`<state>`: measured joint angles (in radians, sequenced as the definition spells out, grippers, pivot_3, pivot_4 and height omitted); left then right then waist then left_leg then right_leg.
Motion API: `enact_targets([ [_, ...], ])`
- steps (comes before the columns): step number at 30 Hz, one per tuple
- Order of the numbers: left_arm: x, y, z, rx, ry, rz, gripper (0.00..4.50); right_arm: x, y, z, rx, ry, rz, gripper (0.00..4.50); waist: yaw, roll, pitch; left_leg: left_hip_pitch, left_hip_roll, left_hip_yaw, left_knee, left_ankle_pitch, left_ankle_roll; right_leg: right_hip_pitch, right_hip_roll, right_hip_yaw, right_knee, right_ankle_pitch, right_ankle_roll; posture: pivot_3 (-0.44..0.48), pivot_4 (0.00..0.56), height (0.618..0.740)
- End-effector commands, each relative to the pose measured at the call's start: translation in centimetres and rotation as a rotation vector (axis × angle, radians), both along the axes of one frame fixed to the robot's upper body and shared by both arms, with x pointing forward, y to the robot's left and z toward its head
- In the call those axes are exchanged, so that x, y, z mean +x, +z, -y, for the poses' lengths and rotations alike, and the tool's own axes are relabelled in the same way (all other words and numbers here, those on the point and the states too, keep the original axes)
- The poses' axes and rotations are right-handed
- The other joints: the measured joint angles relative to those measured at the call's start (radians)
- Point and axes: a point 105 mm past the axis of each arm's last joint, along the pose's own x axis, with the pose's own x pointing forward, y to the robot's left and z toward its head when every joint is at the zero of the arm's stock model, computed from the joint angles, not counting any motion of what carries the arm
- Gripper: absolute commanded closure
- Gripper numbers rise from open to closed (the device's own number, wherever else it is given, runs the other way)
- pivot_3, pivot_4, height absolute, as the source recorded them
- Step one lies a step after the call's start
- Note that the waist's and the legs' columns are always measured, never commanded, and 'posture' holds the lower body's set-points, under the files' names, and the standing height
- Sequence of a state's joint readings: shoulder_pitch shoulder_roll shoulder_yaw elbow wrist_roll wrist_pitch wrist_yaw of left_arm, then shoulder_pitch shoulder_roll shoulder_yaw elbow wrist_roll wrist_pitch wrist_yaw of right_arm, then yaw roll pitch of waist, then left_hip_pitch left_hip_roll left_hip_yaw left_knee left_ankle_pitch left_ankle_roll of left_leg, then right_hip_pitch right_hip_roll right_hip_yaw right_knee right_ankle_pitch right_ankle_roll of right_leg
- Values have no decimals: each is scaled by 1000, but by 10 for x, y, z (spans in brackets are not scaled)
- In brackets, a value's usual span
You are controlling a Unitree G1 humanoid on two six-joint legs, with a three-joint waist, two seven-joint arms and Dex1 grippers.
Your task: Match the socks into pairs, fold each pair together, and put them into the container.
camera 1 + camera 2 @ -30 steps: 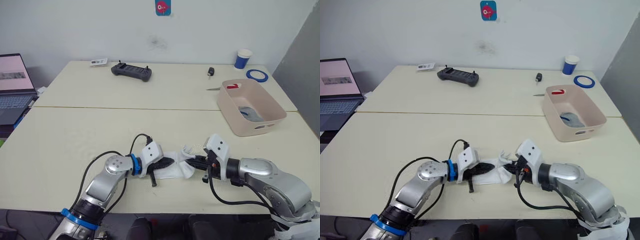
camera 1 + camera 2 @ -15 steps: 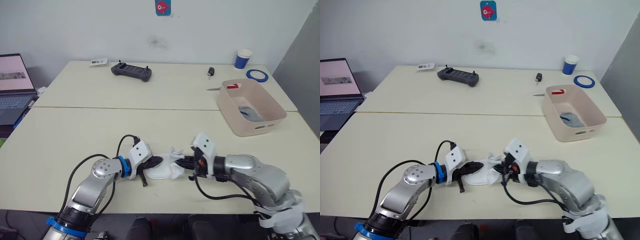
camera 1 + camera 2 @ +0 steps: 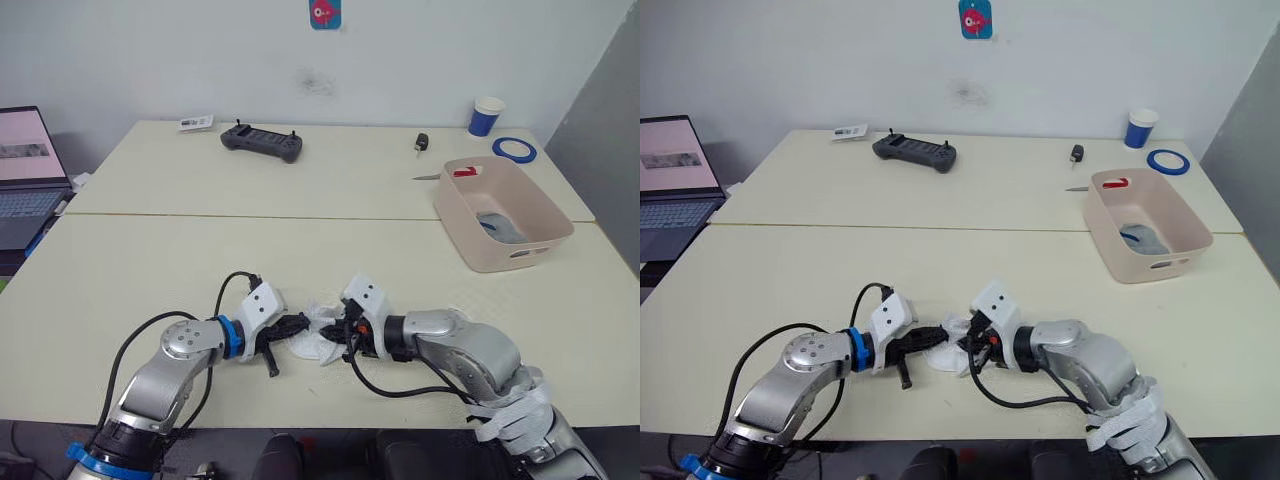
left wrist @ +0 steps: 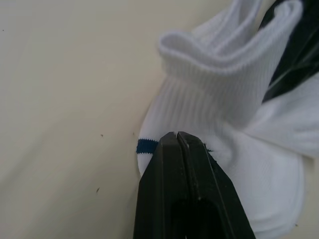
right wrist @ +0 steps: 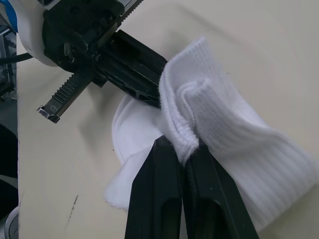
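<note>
I see the desk (image 3: 150, 260) carrying the work. The pink container (image 3: 502, 214) stands near its right edge, towards the far side, and grey fabric lies inside it, which I judge to be the grey pair already stowed. The white socks (image 3: 318, 332) lie bunched near the front edge, roughly at mid-width, between my two arms. The left pincer (image 4: 177, 142) is shut on nothing, its tips resting on the sock by the dark-blue stripe. The right pincer (image 5: 182, 149) is clamped on a ribbed cuff that is turned over on itself. I judge the step in hand to be folding the white pair together. The next move calls for opening the right pincer to let go of its cuff, then closing it again, before the transfer to the container.
</note>
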<state>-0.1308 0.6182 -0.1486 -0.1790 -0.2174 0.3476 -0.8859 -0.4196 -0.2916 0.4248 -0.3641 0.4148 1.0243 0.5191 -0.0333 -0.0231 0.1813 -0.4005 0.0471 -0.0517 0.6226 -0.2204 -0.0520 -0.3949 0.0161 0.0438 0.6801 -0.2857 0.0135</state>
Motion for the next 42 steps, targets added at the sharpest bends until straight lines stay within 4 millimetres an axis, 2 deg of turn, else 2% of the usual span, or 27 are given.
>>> enact_targets([
  [1, -7, -16, 2, 26, -16, -40, 4500, 2, 5, -9, 18, 16, 31, 4463, 0, 0, 0, 0, 0, 0, 0, 0, 0, 0, 0, 0, 0, 0, 0, 0, 150, 740],
  [3, -6, -14, 1, 23, -10, -35, 4500, 3, 4, -11, 32, 7, 7, 4463, 0, 0, 0, 0, 0, 0, 0, 0, 0, 0, 0, 0, 0, 0, 0, 0, 150, 740],
  [6, -2, -10, -6, 23, 13, -22, 4500, 1, 8, -13, 57, 22, -15, 3755, 0, 0, 0, 0, 0, 0, 0, 0, 0, 0, 0, 0, 0, 0, 0, 0, 150, 740],
  [11, 3, 6, -25, -17, 110, -1, 4500, -7, 26, -8, 56, 81, 8, 2038, -2, 0, 0, 0, 0, 0, 0, 0, 0, 0, 0, 0, 0, 0, 0, 0, 150, 740],
  [15, 2, 25, -43, -73, 182, 20, 4500, -16, 40, 5, 43, 122, 35, 650, -2, 0, 0, 0, 1, -1, -1, 0, 0, -1, 0, 0, 0, 0, -1, 0, 150, 740],
  [18, 4, 41, -60, -93, 236, 62, 4500, -19, 51, 16, 43, 138, 86, 650, -1, 0, 0, -1, 1, 0, -2, 0, 0, -2, 0, 0, 0, -1, -1, 0, 150, 740],
  [20, 2, 56, -60, -133, 213, 78, 4500, -10, 53, 24, 18, 103, 156, 650, 0, 0, 0, -1, 1, 0, -2, 0, 0, -3, 0, -1, 0, -1, -1, 0, 150, 740],
  [24, -10, 73, -39, -123, 41, 43, 4500, 9, 44, 30, -52, 57, 279, 1577, 0, -1, 1, -1, 0, 0, -2, 0, 0, -3, 0, 0, 0, -1, -1, 0, 150, 740],
  [29, -21, 74, -3, -43, -190, 9, 4500, 21, 20, 21, -106, 64, 310, 3381, -1, -1, 1, -1, 0, 2, -3, 0, 0, -4, 0, 1, 0, -1, -1, 0, 150, 740],
  [32, -12, 71, 17, -22, -245, 41, 4500, 25, 9, 14, -127, 73, 314, 4464, 1, -1, 1, -2, 0, 2, -3, 0, 0, -5, 0, 1, 0, -1, -1, 0, 150, 740],
  [37, 14, 55, 34, 87, -247, 122, 4500, 27, 4, 7, -136, 78, 320, 4489, 0, -1, 1, -2, 0, 1, -3, 0, 0, -5, 1, 1, 0, 0, -1, 0, 150, 740],
  [42, 28, 17, 17, 178, -178, 68, 4500, 27, 1, 9, -161, 79, 327, 4489, -5, -1, 1, -2, 0, 1, -3, 0, 0, -6, 2, 2, 1, 0, -1, 0, 150, 740],
])
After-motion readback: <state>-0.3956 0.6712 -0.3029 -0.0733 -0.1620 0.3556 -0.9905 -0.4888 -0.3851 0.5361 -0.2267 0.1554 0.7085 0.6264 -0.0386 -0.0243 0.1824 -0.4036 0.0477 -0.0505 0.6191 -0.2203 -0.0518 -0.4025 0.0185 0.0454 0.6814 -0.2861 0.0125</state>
